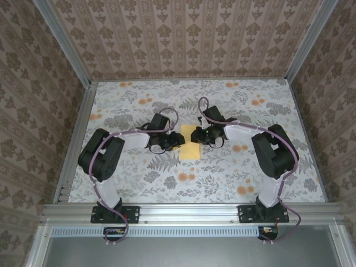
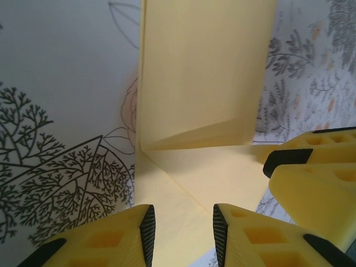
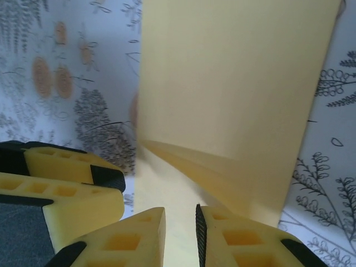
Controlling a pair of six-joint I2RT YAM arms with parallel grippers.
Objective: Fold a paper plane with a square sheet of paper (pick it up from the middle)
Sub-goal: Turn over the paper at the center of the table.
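While both claws are hanging slightly parted and gripping nothing, the square sheet of paper (image 1: 191,151) is lying creased at mid-table between them. Risk: the left gripper (image 2: 182,222) or right gripper (image 3: 181,219) closing off-crease, likely skewing the fold or dragging the thin sheet.

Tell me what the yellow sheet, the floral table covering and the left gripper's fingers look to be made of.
Square sheet of paper: thin matte yellow paper, holding a sharp crease.
Floral table covering: probably printed cloth, flat and matte; no weave visible.
Fingers of the left gripper: moulded yellow plastic with recessed pockets, tipped with black, likely rubber, pads.
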